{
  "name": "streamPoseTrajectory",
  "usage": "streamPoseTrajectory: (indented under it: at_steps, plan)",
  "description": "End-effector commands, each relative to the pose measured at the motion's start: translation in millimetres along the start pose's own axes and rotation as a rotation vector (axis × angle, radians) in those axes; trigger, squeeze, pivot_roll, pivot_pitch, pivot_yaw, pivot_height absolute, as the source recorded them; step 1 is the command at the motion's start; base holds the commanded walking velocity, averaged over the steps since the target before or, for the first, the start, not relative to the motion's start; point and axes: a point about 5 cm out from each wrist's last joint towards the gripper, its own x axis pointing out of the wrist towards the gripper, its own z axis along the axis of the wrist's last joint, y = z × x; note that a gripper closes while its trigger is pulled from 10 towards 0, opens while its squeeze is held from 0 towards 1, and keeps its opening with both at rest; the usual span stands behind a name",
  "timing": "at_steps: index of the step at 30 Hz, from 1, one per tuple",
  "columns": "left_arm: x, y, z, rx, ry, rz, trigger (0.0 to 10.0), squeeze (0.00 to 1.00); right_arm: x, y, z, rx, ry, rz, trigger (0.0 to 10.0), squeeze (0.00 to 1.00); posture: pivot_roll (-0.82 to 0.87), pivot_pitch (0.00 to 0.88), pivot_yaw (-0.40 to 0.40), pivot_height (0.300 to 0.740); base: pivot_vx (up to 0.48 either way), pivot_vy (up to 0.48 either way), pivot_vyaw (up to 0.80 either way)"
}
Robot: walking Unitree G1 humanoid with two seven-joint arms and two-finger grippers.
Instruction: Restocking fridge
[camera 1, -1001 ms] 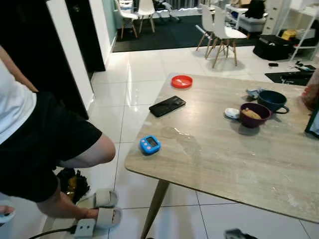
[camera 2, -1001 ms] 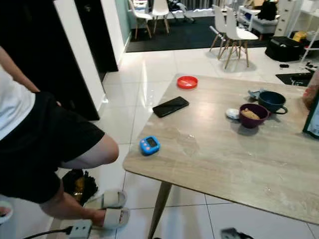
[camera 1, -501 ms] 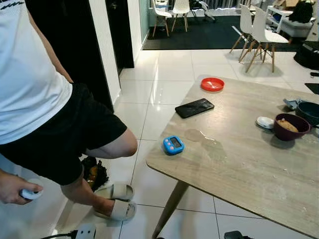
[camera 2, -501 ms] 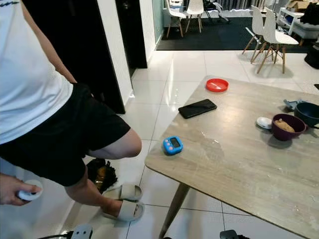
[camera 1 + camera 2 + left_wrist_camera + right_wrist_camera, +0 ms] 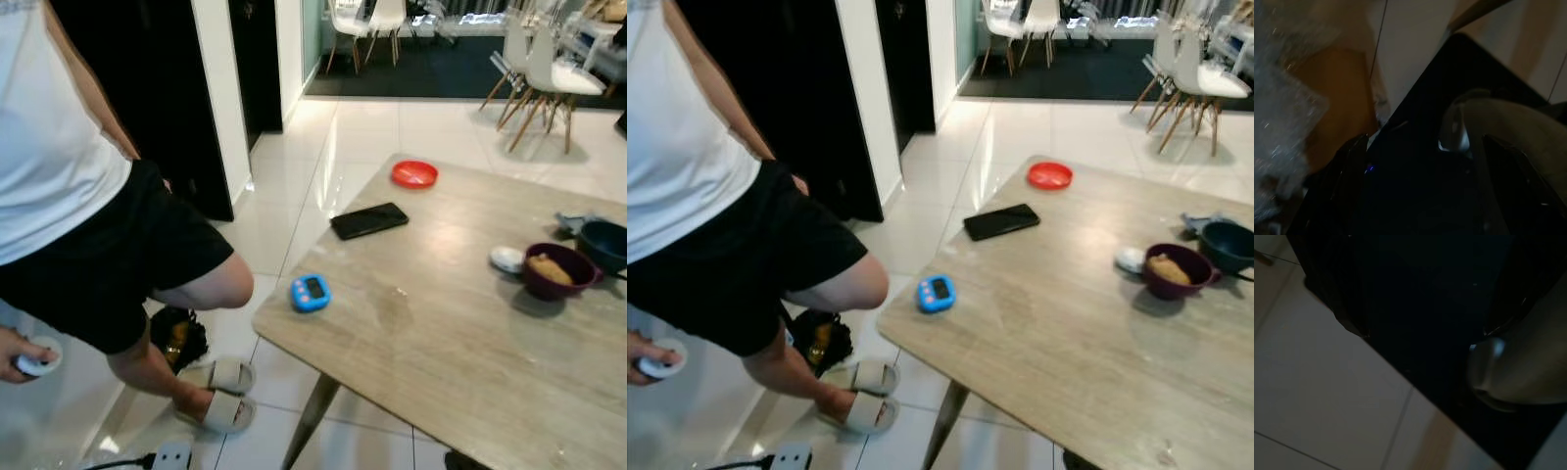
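While a person (image 5: 88, 196) in a white shirt and black shorts stands at the left on the tiled floor (image 5: 343, 137), one hand (image 5: 18, 352) holding a small white object (image 5: 37, 357), a wooden table (image 5: 460, 333) fills the right of the scene. On its near left corner lies a blue digital timer (image 5: 310, 293); farther along sits a black phone (image 5: 368, 220), and at the far edge a red dish (image 5: 414, 174). To the right, a purple bowl (image 5: 557, 271) holding something tan stands just beside a small white object (image 5: 506, 258), with a dark blue cup (image 5: 602, 244) behind it. Grey slippers (image 5: 220, 392) are on the person's feet, near a power strip (image 5: 167, 456). White chairs (image 5: 539, 73) stand far off. No fridge can be made out. Both wrist views are dark; whether either set of jaws is open or closed cannot be told.
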Motion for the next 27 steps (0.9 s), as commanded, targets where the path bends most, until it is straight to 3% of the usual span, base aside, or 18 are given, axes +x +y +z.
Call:
streamPoseTrajectory:
  at_steps: [1,12,20,27]
  plan:
    - [-0.4,2.6,1.8,0.001,-0.008,0.010,10.0,0.00,0.3,6.5,-4.7,0.009,0.016,0.016,10.0,0.00,0.02,0.000,0.041,0.739,0.000,0.000,0.00]
    - [0.2,0.2,2.9,-0.001,-0.012,-0.002,10.0,0.00,0.1,4.9,-4.5,0.002,0.019,0.013,10.0,0.00,0.02,0.000,0.035,0.739,0.000,0.000,0.00]
    - [0.8,-3.4,1.8,0.019,-0.004,-0.027,10.0,0.00,0.0,4.2,-5.0,-0.006,0.022,0.011,10.0,0.00,0.02,0.000,0.031,0.739,0.000,-0.415,0.00]
    - [0.4,-2.2,1.5,0.005,-0.012,-0.018,10.0,0.00,0.0,4.5,-5.2,-0.009,0.023,0.012,10.0,0.00,0.02,0.000,0.030,0.739,0.000,0.000,0.00]
